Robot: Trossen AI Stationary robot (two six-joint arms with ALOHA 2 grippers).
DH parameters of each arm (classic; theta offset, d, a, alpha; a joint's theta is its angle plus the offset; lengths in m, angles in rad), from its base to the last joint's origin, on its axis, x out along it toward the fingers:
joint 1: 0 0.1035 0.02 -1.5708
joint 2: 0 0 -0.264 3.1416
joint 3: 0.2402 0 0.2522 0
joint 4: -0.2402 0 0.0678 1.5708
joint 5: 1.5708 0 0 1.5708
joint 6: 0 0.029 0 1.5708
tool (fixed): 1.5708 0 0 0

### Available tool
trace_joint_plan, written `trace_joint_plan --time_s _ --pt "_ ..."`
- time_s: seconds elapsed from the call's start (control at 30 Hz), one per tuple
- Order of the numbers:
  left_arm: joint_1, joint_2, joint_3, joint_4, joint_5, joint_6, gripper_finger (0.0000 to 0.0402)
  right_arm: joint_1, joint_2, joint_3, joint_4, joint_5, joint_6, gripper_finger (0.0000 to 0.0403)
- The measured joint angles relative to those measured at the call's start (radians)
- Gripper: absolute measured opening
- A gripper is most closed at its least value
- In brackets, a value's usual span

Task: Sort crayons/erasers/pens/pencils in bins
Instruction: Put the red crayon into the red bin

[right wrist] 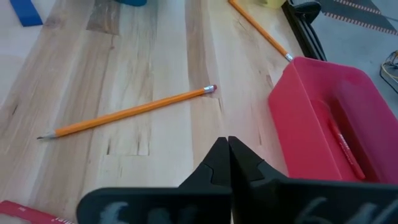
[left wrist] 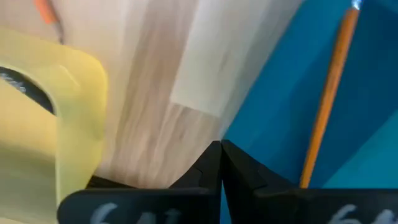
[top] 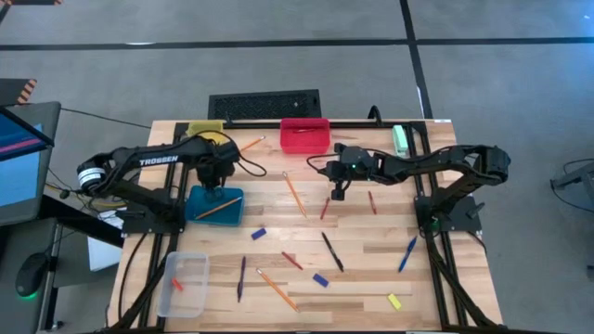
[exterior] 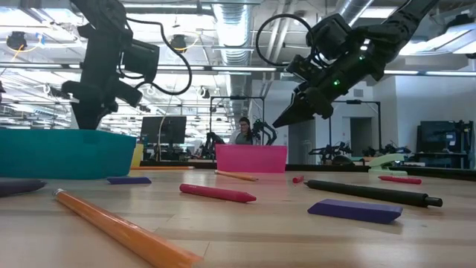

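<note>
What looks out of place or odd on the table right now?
Mostly the unsorted scatter: long orange pencils, dark pens, short red crayons and small blue erasers lie loose at all angles on the wooden table. One pencil rests slanted in the teal-blue plastic bin. Nothing looks damaged or spilled.

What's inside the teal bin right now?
One orange pencil lies diagonally in the teal bin; the left wrist view shows it on the blue floor. The left end effector, shut and empty, hangs over the bin's far edge and hides that corner.
</note>
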Motion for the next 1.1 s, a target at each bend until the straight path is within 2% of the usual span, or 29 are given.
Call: trace_joint_plan --time_s 0.33,0.57,0.67,0.77,0.9,1.1 --pt "-0.046 -0.012 0.004 -0.106 -0.008 0.004 0.0000 -0.001 0.000 0.000 0.000 0.000 0.002 0.0003" --pt "-0.049 -0.121 0.053 -0.076 -0.022 -0.021 0.0000 -0.002 0.000 0.000 -0.010 0.000 0.003 0.0003" --pt "-0.049 -0.197 0.045 0.062 0.039 -0.067 0.0000 0.000 0.000 0.008 -0.035 0.011 0.003 0.0003" --pt "-0.049 -0.266 0.004 0.290 0.154 -0.113 0.0000 0.012 0.000 0.059 -0.156 0.066 0.008 0.0003" --pt "-0.050 -0.317 -0.076 0.648 0.299 -0.128 0.0000 0.037 0.000 0.128 -0.314 0.111 0.059 0.0003" --pt "-0.051 -0.295 -0.244 1.230 0.441 -0.132 0.0000 0.092 0.000 0.199 -0.562 0.114 0.187 0.0002"
